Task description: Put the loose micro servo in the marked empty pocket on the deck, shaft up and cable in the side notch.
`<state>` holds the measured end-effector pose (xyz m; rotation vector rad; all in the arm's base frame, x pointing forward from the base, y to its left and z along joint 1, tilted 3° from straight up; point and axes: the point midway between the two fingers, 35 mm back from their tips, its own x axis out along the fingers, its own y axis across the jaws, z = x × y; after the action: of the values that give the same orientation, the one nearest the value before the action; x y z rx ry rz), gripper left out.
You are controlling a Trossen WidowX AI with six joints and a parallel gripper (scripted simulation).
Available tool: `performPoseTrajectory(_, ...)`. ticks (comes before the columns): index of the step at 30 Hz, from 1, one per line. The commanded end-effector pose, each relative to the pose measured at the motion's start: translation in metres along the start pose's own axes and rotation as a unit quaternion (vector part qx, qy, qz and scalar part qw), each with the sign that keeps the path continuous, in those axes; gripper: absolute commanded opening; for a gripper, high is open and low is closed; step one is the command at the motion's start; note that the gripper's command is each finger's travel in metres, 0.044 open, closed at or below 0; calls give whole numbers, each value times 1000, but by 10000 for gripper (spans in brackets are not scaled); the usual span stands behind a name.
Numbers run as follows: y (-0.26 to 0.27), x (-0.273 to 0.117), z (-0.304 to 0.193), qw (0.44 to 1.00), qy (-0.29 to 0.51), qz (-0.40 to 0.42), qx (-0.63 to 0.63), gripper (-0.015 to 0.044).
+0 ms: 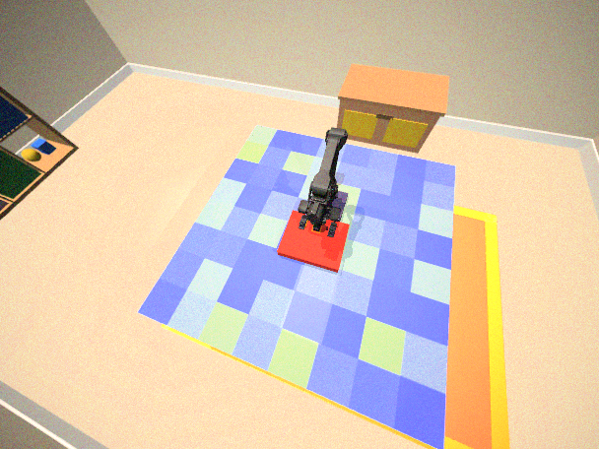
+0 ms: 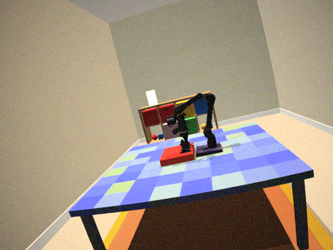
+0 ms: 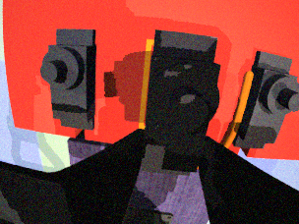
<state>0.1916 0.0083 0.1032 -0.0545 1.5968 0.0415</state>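
Observation:
My gripper (image 1: pixel 317 224) (image 2: pixel 185 146) (image 3: pixel 171 140) points down over the red deck (image 1: pixel 310 251) (image 2: pixel 175 157) (image 3: pixel 108 15) and is shut on the loose dark servo (image 3: pixel 184 93). The servo is between two grey servos mounted on the deck, one at left (image 3: pixel 73 81) and one at right (image 3: pixel 270 100). The pocket's yellow outline (image 3: pixel 147 84) shows along the held servo's left side; the servo and fingers hide most of the pocket. An orange cable (image 3: pixel 241 105) lies beside the right mounted servo; which servo it belongs to is unclear. Ear contact, seating depth and the side notch cannot be made out.
The arm's dark purple base plate (image 2: pixel 216 149) (image 3: pixel 177 189) stands just behind the deck. Both sit on the blue and green checkered table (image 1: pixel 340 320) (image 2: pixel 197 183). The mounted servos stand close on both sides of the held servo.

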Motion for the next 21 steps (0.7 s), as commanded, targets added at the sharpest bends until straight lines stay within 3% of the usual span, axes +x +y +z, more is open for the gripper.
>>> performPoseTrajectory(1,0,3,1,1000,-2,1,3,0)
performPoseTrajectory(21,0,24,1,1000,-2,1,3,0)
